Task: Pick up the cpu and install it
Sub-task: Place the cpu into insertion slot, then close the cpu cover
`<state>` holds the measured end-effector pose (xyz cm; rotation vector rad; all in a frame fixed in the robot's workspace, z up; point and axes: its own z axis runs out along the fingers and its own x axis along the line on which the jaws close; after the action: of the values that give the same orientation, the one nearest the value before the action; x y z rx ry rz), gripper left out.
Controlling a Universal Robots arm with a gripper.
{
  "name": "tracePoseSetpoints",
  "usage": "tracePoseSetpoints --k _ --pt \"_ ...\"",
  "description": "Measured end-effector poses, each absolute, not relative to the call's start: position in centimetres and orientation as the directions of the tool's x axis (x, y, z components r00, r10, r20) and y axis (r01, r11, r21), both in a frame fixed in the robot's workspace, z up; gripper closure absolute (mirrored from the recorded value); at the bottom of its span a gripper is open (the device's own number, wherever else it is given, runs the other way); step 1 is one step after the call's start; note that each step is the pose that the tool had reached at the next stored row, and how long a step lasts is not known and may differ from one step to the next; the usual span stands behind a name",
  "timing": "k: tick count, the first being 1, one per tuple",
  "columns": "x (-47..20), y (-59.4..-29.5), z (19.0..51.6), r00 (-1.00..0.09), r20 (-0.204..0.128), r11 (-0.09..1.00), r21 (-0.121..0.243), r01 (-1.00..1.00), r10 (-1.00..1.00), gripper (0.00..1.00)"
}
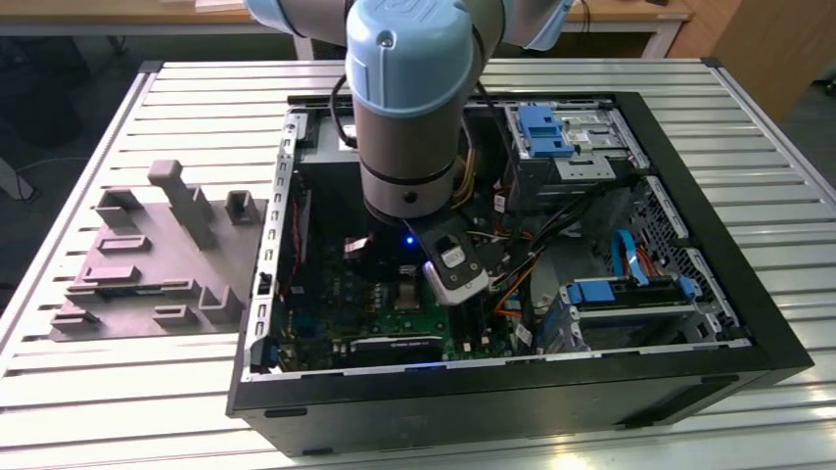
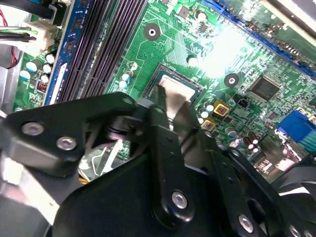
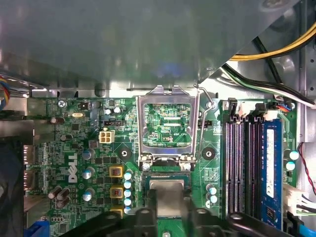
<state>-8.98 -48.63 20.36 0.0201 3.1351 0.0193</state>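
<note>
The cpu [image 3: 167,195], a small silvery square chip, sits in the motherboard socket [image 3: 148,178], and its metal top [image 2: 175,89] catches the light. My gripper [image 3: 167,201] is directly above it with a dark finger [image 3: 148,205] at each side, closing on it. The socket's silver load frame [image 3: 165,126] stands folded open just beyond the chip. In the exterior view the arm reaches down into the open computer case [image 1: 731,294], with the gripper [image 1: 411,284] over the green board.
A grey moulded tray [image 1: 144,264] lies on the slatted table at the exterior view's left. Memory slots [image 3: 242,168] run beside the socket. Yellow and black cables [image 3: 276,49] hang near the case wall. Drive bays with blue clips [image 1: 542,132] fill the case's far side.
</note>
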Motion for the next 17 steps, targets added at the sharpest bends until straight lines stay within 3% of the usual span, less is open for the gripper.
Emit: tracePoseSetpoints --k 6,17 --pt "-8.98 -48.63 20.42 -1.0 -0.006 1.0 0.012 0.013 0.013 0.88" --pt "-8.98 -48.63 20.41 -1.0 -0.006 1.0 0.012 0.013 0.013 0.89"
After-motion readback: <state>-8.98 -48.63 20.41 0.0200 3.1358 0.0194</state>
